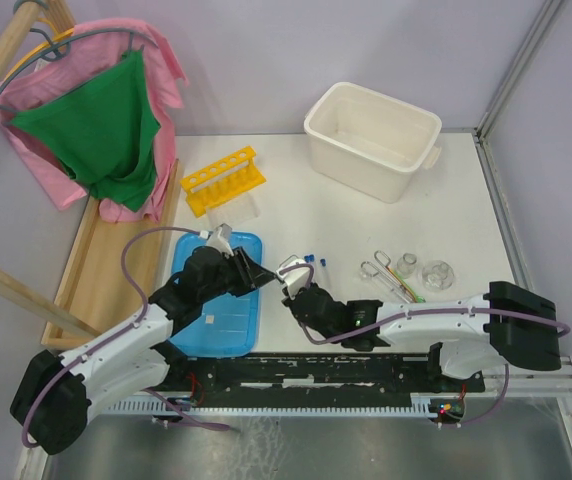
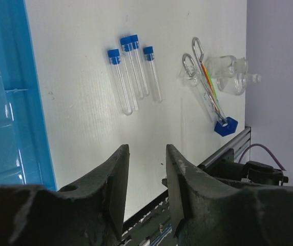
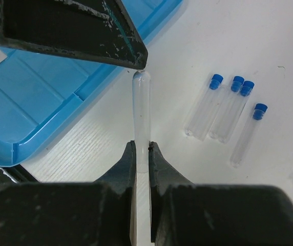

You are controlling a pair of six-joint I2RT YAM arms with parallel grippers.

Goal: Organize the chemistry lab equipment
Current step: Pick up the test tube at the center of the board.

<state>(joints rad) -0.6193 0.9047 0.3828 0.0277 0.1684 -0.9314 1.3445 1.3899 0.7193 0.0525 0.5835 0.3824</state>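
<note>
Just right of the blue lid (image 1: 231, 330), at its near-right edge, the right gripper (image 3: 142, 154) was clamped tight on one clear tube (image 3: 141, 113), whose rounded end pointed back toward the lid. The left gripper (image 2: 147, 154) hovered over the lid's right edge, its jaws partly apart with nothing between them. One of its fingers reached right up to the held tube's tip, though whether they touched could not be told. A little farther right of the lid, four blue-capped tubes (image 2: 133, 72) lay loose on the table. Well right of the lid lay the metal tongs (image 1: 386, 272), the thin coloured rods (image 2: 211, 95) across them, and the small glass flasks (image 1: 436, 272) just beside. Beyond the lid's far edge stood the yellow rack (image 1: 224, 180), with no tube visible in it, and far to the lid's right rear sat the white tub (image 1: 371, 140). The sorting seemed barely begun: one tube in hand, everything else unplaced.
</note>
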